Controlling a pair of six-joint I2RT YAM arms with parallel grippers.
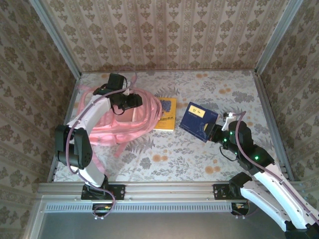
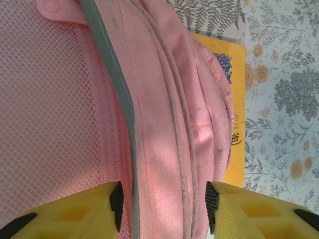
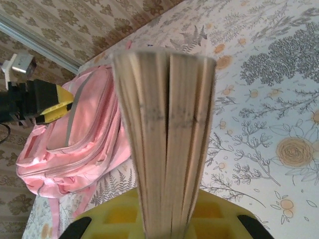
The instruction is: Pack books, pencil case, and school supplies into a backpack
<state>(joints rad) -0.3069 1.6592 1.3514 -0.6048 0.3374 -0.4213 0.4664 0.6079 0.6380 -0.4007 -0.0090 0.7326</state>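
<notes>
The cell is boxed in by patterned walls point(image 1: 169, 35) on three sides. The floral table point(image 1: 199, 154) between them offers open floor across its middle and near side, so there looks to be room for a carry.

The pink backpack point(image 1: 99, 130) lies flat at the table's left, its bulk spread over that side. The left arm is the nearer one, and the left gripper point(image 1: 130, 102) sits on the pack's upper side. In the left wrist view its yellow fingers point(image 2: 89, 211) stand apart with a ridge of pink fabric between them. Whether they pinch that fabric cannot be told. An open mouth shows in these views.

The navy book is off to the right, well apart from the pack. The right gripper point(image 1: 215, 133) is clenched on it at its near-right end. The right wrist view looks along its page edges, two blocks pressed together.

Its long axis runs diagonally from that gripper up and to the left — already aimed roughly at the backpack. The coming move, though, looks like the left gripper closing on the pack.

The yellow book point(image 1: 167, 114) lies directly between the pack and the navy book. It is flat on the table, with its left edge touching or tucked under the pack, so any carry probably has to pass over it.
</notes>
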